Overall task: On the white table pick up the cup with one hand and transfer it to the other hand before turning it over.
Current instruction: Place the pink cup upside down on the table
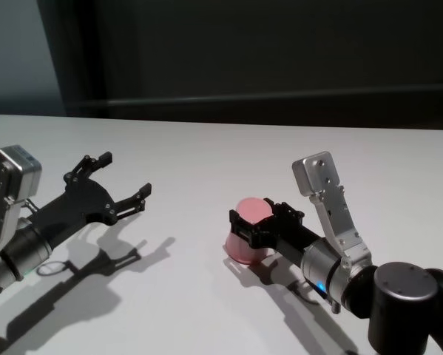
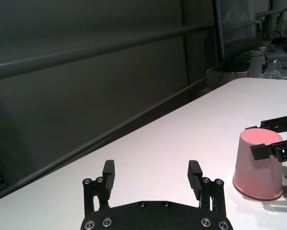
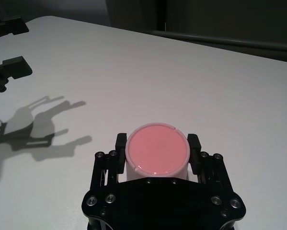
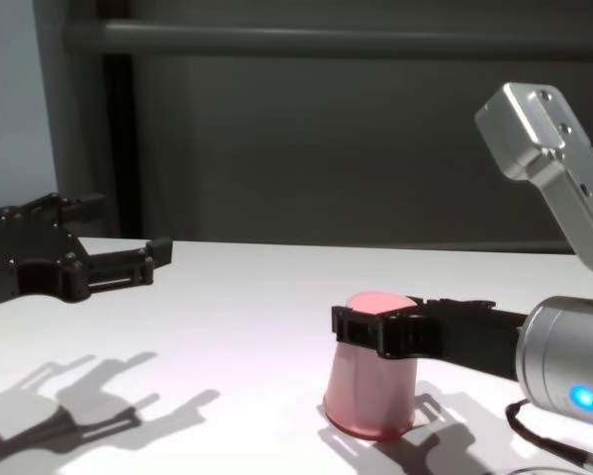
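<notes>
Nearest, the right gripper [image 1: 260, 223] is clamped on the plain pink plastic cup [image 1: 246, 235], which stands upside down, flat base up and wider rim on the broad matte white table [image 1: 206, 163], fingers [image 3: 194, 142] pinching high near the base. It looks light, stiff and smooth-walled, so the taper could slip; nothing can be in it. Well apart toward the robot's left, the left gripper [image 1: 123, 177] hovers with jaws spread wide, holding nothing.

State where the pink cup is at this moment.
In the head view the cup stands upside down on the white table, right of centre, clamped near its base by the right gripper; the open left gripper hovers apart to its left.
</notes>
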Tool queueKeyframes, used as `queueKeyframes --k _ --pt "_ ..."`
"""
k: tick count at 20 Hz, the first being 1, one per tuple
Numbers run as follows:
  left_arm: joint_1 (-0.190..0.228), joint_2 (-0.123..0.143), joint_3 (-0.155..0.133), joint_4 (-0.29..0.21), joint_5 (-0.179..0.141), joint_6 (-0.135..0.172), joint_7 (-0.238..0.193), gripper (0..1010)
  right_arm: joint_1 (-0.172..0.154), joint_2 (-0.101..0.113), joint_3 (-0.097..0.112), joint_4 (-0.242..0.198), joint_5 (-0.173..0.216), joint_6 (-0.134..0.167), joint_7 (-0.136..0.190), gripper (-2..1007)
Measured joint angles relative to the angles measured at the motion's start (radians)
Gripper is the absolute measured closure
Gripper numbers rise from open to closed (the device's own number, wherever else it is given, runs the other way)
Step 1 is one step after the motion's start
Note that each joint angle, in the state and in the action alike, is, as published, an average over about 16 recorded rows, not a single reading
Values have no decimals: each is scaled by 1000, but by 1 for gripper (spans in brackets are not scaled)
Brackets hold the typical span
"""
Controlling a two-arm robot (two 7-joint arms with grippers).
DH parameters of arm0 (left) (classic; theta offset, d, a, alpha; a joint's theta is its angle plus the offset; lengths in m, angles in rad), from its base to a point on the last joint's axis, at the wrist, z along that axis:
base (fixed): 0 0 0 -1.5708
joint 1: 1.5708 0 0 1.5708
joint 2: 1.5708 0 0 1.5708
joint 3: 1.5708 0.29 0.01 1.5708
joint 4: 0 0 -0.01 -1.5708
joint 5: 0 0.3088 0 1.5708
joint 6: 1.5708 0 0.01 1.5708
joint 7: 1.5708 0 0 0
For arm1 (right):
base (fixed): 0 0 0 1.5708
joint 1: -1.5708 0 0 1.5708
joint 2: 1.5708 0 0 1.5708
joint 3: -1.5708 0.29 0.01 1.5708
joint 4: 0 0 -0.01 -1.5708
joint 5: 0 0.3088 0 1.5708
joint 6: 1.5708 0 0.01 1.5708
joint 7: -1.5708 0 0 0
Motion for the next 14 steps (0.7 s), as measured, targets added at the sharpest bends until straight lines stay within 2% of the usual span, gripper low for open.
queueKeyframes --k 6,14 --pt "0 0 0 0 0 0 0 9 0 1 -1 1 0 0 0 214" --pt "0 0 0 0 0 0 0 9 0 2 -2 2 1 1 -1 85"
